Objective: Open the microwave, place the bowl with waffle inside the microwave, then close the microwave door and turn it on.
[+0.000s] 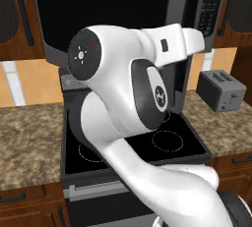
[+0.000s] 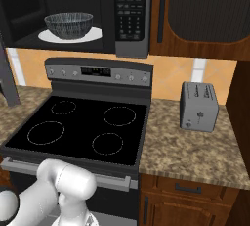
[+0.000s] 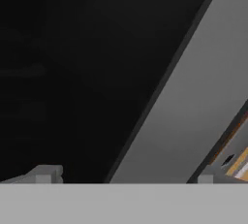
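The microwave [image 2: 73, 5] hangs above the stove with its cavity open. The bowl [image 2: 69, 25], streaked blue-grey and white, stands inside on the white turntable [image 2: 95, 35]. The bowl's wall hides the waffle. The microwave door [image 1: 98, 5] is swung out towards me, with its grey steel edge [image 1: 178, 19] on the right, and it appears edge-on as the microwave door [image 2: 9, 80] at the far left of the right base view. In the hand view my gripper [image 3: 126, 178] is open, close against the door's black glass [image 3: 72, 72] and grey frame [image 3: 193, 106], holding nothing. The button panel [image 2: 129, 10] sits at the microwave's right.
A black glass stove top [image 2: 78, 127] with a knob panel [image 2: 97, 71] lies below. A grey toaster [image 2: 197, 106] stands on the granite counter [image 2: 195, 151] to the right. Wooden cabinets [image 2: 200, 10] flank the microwave. My arm's white forearm [image 1: 167, 44] reaches up by the door's edge.
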Robot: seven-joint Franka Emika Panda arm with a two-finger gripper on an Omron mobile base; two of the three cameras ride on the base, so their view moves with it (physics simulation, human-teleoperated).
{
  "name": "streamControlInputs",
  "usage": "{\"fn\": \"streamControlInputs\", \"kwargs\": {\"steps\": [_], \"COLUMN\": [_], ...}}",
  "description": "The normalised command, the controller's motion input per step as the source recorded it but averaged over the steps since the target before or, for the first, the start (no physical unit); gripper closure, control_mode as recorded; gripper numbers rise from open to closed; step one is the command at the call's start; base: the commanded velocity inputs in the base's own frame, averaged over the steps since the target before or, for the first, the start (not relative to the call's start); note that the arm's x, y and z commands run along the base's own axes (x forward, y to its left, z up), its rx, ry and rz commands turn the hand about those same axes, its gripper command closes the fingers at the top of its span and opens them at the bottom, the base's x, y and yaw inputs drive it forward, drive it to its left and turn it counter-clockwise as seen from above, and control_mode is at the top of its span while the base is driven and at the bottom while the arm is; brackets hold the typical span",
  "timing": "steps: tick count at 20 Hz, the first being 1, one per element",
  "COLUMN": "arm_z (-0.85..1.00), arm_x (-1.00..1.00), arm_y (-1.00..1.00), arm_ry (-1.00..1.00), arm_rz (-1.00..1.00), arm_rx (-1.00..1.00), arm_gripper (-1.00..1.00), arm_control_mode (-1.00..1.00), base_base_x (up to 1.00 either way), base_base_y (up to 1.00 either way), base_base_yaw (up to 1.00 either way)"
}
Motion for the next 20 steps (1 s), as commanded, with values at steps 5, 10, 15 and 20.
{"fn": "streamControlInputs", "kwargs": {"steps": [5, 10, 15, 20], "arm_z": [0.00, 0.00, 0.00, 0.00], "arm_x": [0.72, 0.62, 0.65, 0.77], "arm_y": [-0.13, -0.04, -0.14, -0.29], "arm_ry": [-0.04, -0.03, -0.04, -0.10], "arm_rz": [0.13, 0.11, 0.09, 0.11], "arm_rx": [0.08, 0.06, 0.07, 0.09], "arm_gripper": [-1.00, -1.00, -1.00, -1.00], "arm_control_mode": [-1.00, -1.00, -1.00, -1.00], "base_base_x": [0.00, 0.00, 0.00, 0.00], "base_base_y": [0.00, 0.00, 0.00, 0.00], "base_base_yaw": [0.00, 0.00, 0.00, 0.00]}}
